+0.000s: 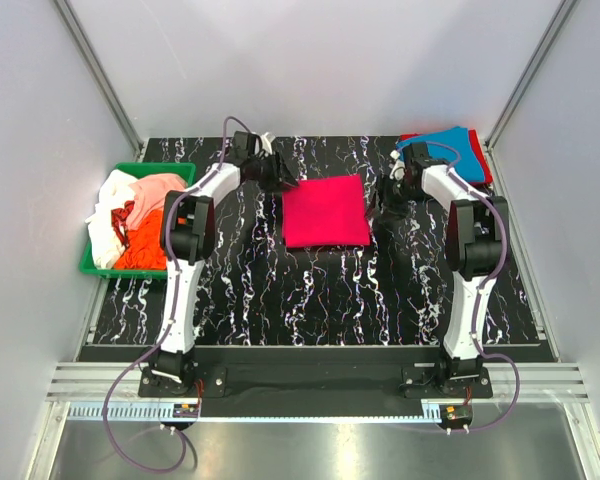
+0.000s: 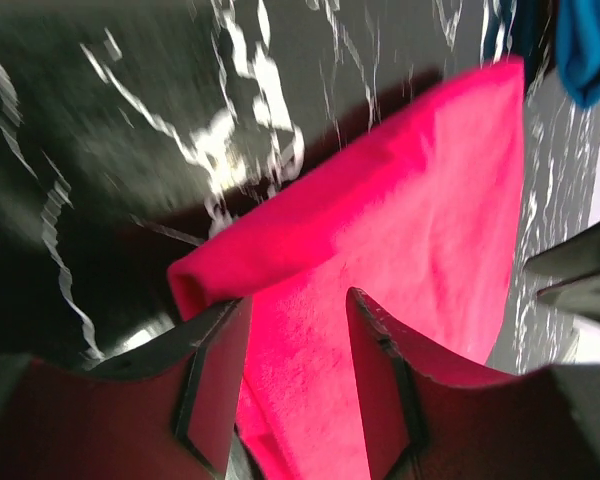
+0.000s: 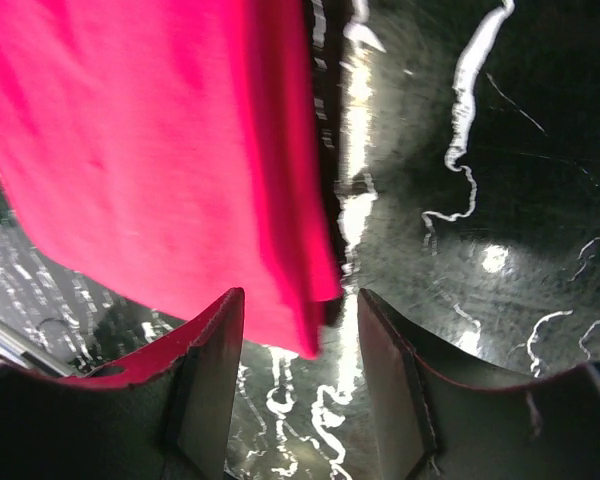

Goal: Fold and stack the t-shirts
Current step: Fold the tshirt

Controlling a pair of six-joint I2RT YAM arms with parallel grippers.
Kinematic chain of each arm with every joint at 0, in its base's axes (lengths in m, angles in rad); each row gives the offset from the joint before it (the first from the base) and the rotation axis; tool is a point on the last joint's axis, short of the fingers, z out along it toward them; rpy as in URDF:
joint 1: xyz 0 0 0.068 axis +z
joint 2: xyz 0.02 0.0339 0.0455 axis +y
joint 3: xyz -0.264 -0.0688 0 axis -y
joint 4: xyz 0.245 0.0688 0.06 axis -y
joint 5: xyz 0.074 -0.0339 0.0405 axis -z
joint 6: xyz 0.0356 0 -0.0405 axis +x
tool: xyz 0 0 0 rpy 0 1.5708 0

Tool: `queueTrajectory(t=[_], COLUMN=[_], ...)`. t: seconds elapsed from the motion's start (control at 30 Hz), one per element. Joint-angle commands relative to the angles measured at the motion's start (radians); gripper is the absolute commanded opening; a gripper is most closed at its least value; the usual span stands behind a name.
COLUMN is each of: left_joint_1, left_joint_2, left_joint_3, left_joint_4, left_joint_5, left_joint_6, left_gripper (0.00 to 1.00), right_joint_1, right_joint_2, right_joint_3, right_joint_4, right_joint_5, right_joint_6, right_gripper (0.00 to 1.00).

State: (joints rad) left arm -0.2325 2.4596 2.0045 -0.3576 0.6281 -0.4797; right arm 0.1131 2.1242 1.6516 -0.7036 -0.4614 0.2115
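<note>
A magenta t-shirt (image 1: 325, 212) lies folded into a flat square in the middle of the black marbled table (image 1: 310, 290). My left gripper (image 1: 278, 172) is at its far left corner, open. In the left wrist view the jaws (image 2: 298, 310) stand apart over the pink cloth (image 2: 410, 220). My right gripper (image 1: 388, 192) is at the shirt's far right edge, open. In the right wrist view the jaws (image 3: 300, 310) stand either side of the folded corner (image 3: 150, 150) without pinching it. A blue t-shirt (image 1: 450, 145) lies folded on a red one (image 1: 483, 165) at the far right.
A green bin (image 1: 90, 262) at the left edge holds a heap of orange (image 1: 145, 250), white (image 1: 102, 235) and peach (image 1: 160, 188) t-shirts. Grey walls close in the table on three sides. The blue t-shirt (image 2: 590, 50) shows at the top right of the left wrist view.
</note>
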Motion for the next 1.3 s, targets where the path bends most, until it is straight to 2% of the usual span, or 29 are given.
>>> queueTrajectory(t=[0.0, 0.13, 0.4, 0.57, 0.73, 0.83, 1.0, 1.07, 1.23, 1.27], left_joint_1=[0.021, 0.028, 0.045, 0.027, 0.004, 0.005, 0.012, 0.018, 0.053, 0.058], left_joint_2=[0.05, 0.032, -0.215, -0.275, -0.249, -0.188, -0.051, 0.008, 0.096, 0.113], left_joint_3=[0.105, 0.096, -0.093, -0.174, -0.219, -0.17, 0.015, 0.1, 0.18, 0.191], left_joint_4=[0.037, 0.037, 0.039, 0.042, 0.051, 0.051, 0.052, 0.06, 0.117, 0.117], left_joint_5=[-0.004, 0.01, 0.062, 0.079, 0.079, 0.081, 0.09, 0.082, 0.055, 0.045], left_joint_6=[-0.04, -0.033, 0.003, -0.002, 0.004, 0.0, -0.036, -0.059, -0.146, -0.163], left_gripper=[0.47, 0.47, 0.51, 0.51, 0.51, 0.5, 0.5, 0.5, 0.48, 0.48], right_joint_1=[0.005, 0.005, 0.005, 0.007, 0.007, 0.007, 0.007, 0.007, 0.007, 0.005], right_joint_2=[0.031, 0.045, 0.023, 0.019, 0.115, 0.183, 0.267, 0.318, 0.437, 0.447], right_joint_3=[-0.016, -0.027, -0.032, 0.034, 0.161, 0.25, 0.39, 0.459, 0.586, 0.609], right_joint_4=[0.022, 0.035, 0.078, 0.09, 0.093, 0.095, 0.095, 0.095, 0.084, 0.079], right_joint_5=[0.027, 0.017, -0.063, -0.074, -0.065, -0.091, -0.063, -0.045, -0.066, -0.062], right_joint_6=[-0.024, -0.024, 0.002, 0.02, 0.037, 0.034, 0.032, 0.042, 0.06, 0.062], right_gripper=[0.56, 0.55, 0.53, 0.61, 0.68, 0.69, 0.66, 0.61, 0.54, 0.49])
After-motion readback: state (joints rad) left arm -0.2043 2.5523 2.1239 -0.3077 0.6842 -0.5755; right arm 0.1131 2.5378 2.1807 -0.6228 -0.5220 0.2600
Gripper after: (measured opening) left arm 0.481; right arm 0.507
